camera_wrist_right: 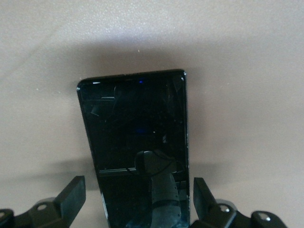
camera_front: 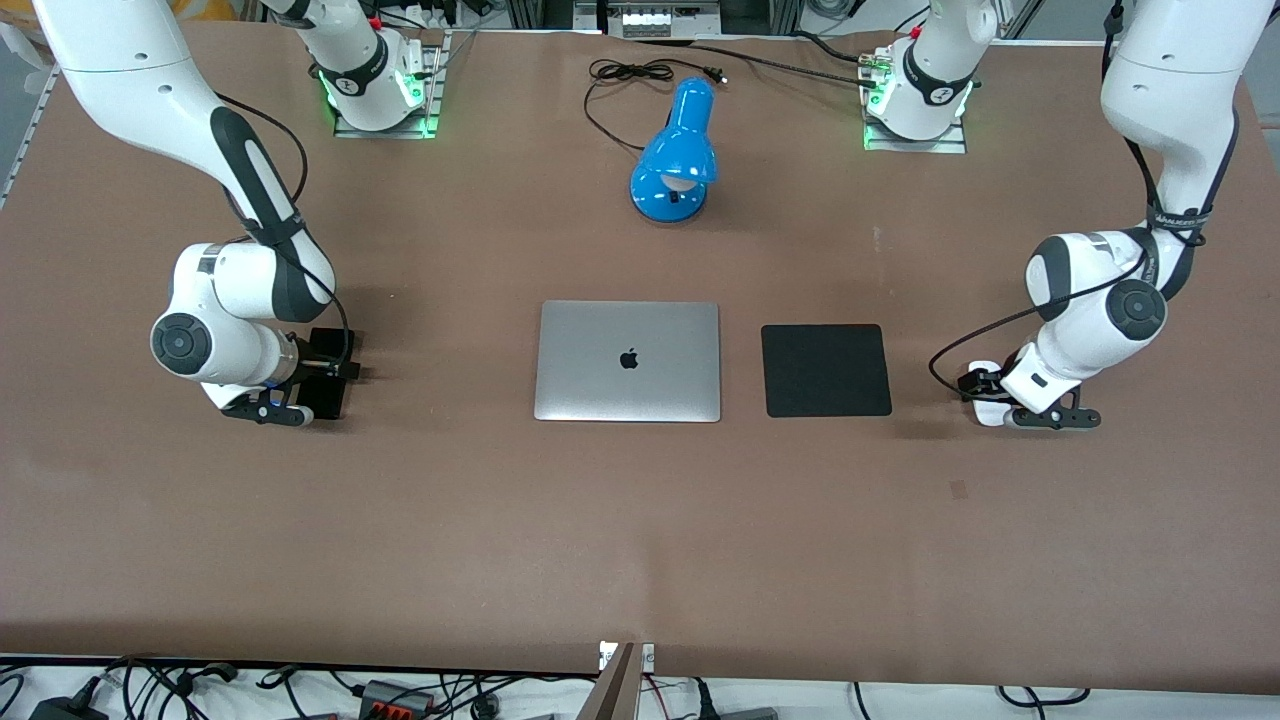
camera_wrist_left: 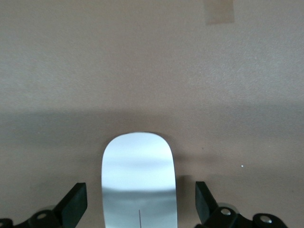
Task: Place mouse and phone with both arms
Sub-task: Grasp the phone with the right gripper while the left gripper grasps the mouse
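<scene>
While the mouse [camera_wrist_left: 139,183] lies flat on the brown table [camera_front: 640,520] between the spread jaws of your left gripper [camera_wrist_left: 140,209], neither finger touches its glossy white shell; a gap shows on each side. At the right arm's end of the table, the phone [camera_wrist_right: 137,152] lies face up between the jaws of your right gripper [camera_wrist_right: 137,206], also released, with table showing on both sides of the dark glass. Inward from the left gripper's jaws sits a square black mouse pad [camera_front: 826,370], and just beside that a closed silver laptop [camera_front: 628,361], midway between the two grippers. A blue desk lamp [camera_front: 676,155] stands farther from the front camera than the laptop, its black cord [camera_front: 625,75] looping toward the robots' bases.
</scene>
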`<action>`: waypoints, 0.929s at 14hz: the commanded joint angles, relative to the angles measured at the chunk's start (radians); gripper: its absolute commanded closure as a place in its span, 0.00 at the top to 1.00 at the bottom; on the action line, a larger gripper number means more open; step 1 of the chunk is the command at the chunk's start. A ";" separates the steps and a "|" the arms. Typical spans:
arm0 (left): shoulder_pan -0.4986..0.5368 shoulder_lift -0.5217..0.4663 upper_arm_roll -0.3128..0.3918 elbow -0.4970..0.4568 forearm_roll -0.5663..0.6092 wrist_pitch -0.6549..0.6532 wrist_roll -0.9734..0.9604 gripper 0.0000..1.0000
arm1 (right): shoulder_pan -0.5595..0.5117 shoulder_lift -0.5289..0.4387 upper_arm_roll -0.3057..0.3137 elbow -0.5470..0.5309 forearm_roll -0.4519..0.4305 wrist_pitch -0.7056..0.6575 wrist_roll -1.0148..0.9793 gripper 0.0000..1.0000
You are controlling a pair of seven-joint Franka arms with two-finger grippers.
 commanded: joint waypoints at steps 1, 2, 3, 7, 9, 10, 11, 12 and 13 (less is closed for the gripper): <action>0.006 -0.001 -0.008 -0.007 0.000 0.018 0.015 0.90 | -0.004 -0.033 -0.002 -0.036 0.002 0.012 -0.025 0.67; 0.003 -0.001 -0.008 -0.006 0.000 0.016 0.015 0.74 | -0.004 -0.033 -0.002 -0.036 0.002 0.014 -0.023 0.58; 0.003 -0.001 -0.006 -0.003 0.000 0.010 0.015 0.56 | -0.005 -0.033 -0.003 -0.036 0.002 0.014 -0.025 0.49; 0.001 -0.010 -0.006 0.005 0.000 0.002 0.008 0.37 | 0.027 -0.025 0.012 0.027 0.007 0.003 -0.018 0.31; -0.002 -0.032 -0.008 0.040 0.000 -0.077 0.008 0.37 | 0.097 -0.022 0.049 0.093 0.013 -0.026 -0.018 0.31; -0.003 -0.044 -0.008 0.074 0.000 -0.146 0.008 0.37 | 0.129 -0.018 0.058 0.132 0.015 -0.055 -0.018 0.31; -0.007 -0.055 -0.009 0.121 0.000 -0.239 0.006 0.37 | 0.163 0.001 0.061 0.175 0.015 -0.084 -0.017 0.31; -0.013 -0.056 -0.017 0.175 0.000 -0.334 0.001 0.37 | 0.188 0.013 0.063 0.192 0.016 -0.100 -0.014 0.31; -0.013 -0.056 -0.034 0.243 0.000 -0.446 0.001 0.37 | 0.221 0.021 0.063 0.193 0.021 -0.101 -0.005 0.31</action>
